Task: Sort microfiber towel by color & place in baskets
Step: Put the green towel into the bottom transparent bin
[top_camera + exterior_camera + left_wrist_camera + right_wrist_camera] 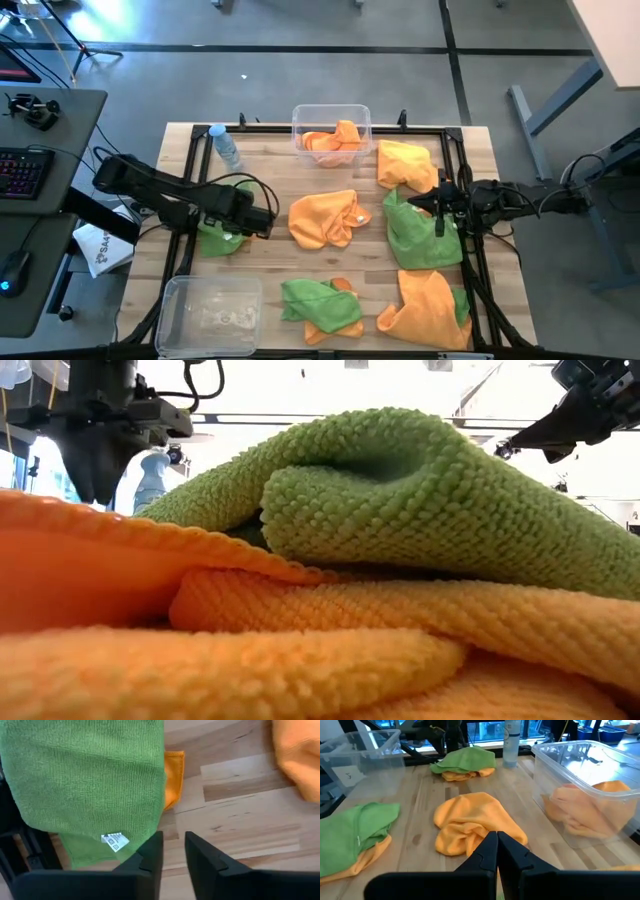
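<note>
Lying crumpled under the left gripper [268, 222], whose fingers stand slightly apart, a tagged green microfiber towel [222, 238] apparently covers an orange one.

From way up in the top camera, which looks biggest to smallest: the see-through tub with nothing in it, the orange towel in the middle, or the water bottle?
1. Empty tub, largest.
2. Middle orange towel, a bit smaller.
3. Water bottle, clearly smallest.

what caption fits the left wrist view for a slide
Left gripper, slightly open, beside a green microfiber towel lying on the wooden table.
</note>
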